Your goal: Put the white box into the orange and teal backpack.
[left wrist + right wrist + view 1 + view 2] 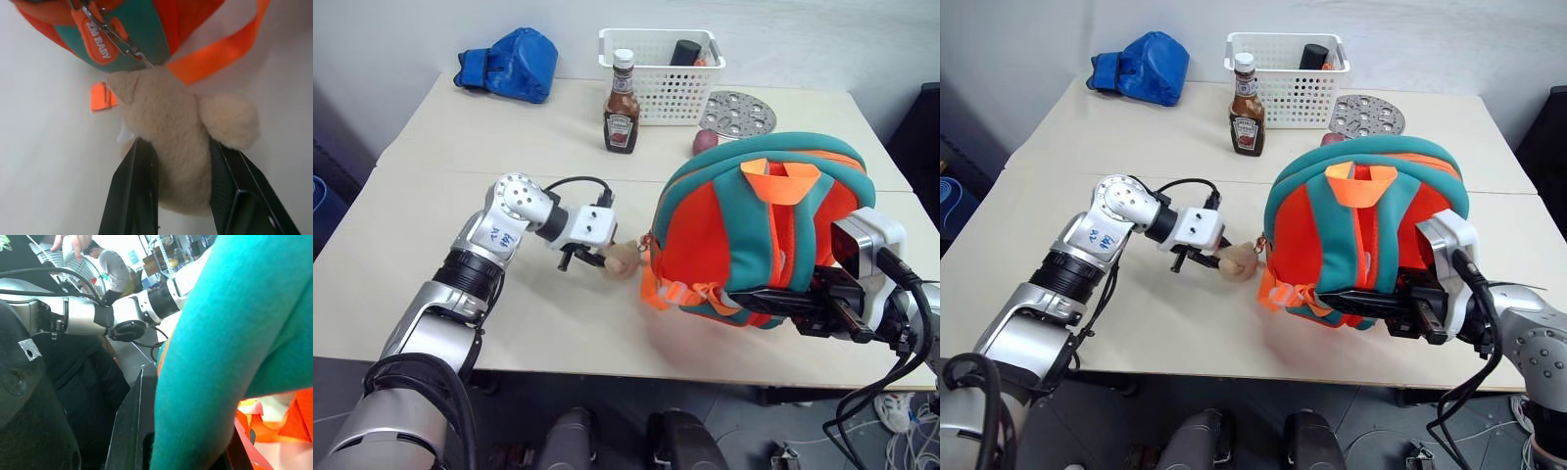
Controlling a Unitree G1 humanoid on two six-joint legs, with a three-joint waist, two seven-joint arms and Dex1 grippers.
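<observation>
Take the orange and teal backpack [759, 240] as your landmark: it stands upright near the front edge of the table [431, 245], handle loop up, its orange face turned toward you. Your left gripper [597, 259] sits just off the backpack's left flank, low down, fingers partly closed around the beige plush charm [176, 142]; in the left wrist view the two black fingers [134, 191] bracket the charm on either side, and the charm hangs by a metal clip from a zipper pull on the bag. So the left claw has hold of the charm, not the bag's body. Your right gripper [803, 304] is pressed in at the backpack's lower right, nearly shut, clamped on the teal trim; the right wrist view has teal fabric lying between its fingers. The white box I cannot find anywhere on the table, so I cannot tell whether it is already inside the bag or somewhere off frame; its long axis and its bearing from either claw stay unknown. Behind the backpack stand a ketchup bottle [622, 103], a white perforated basket [661, 69] and a grey perforated disc [737, 113], with a blue bag [509, 64] at the far left corner. My reading: both claws are busy with the bag, probably working the zipper by its charm, and neither is free to fetch a box until one lets go.
</observation>
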